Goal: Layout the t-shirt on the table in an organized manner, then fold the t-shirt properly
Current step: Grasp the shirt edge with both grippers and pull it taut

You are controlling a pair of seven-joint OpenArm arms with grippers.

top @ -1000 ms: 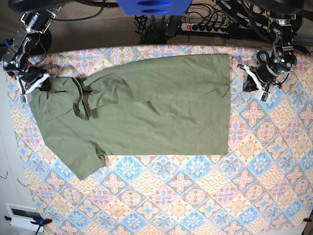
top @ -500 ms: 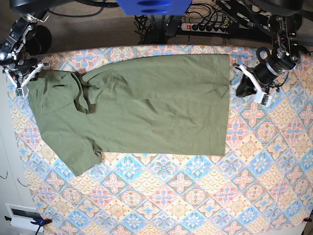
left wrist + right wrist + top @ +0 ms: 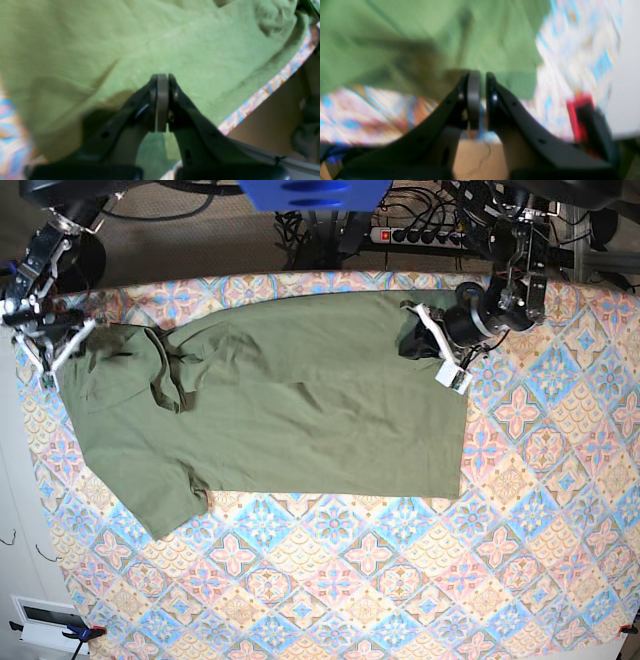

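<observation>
The olive-green t-shirt [image 3: 300, 400] lies spread on the table [image 3: 400, 580], collar to the left and hem to the right, with folds around the collar. My right gripper [image 3: 90, 340] is at the shirt's far-left sleeve. In the right wrist view this gripper [image 3: 480, 73] is shut on the t-shirt's [image 3: 395, 30] edge. My left gripper [image 3: 408, 342] hovers over the hem's top right corner. In the left wrist view its pads press together, so the gripper [image 3: 162, 76] is shut with nothing between them, and the t-shirt [image 3: 125, 37] lies below it.
A power strip [image 3: 420, 235] and cables lie behind the table's far edge. A red clamp [image 3: 580, 110] grips the table edge near my right gripper. The table edge [image 3: 262, 95] runs close beside my left gripper. A white box [image 3: 45, 620] sits at the lower left.
My left gripper has swung from the bare cloth on the right onto the hem's top corner. My right gripper has drawn the sleeve left and back, shifting the shirt left.
</observation>
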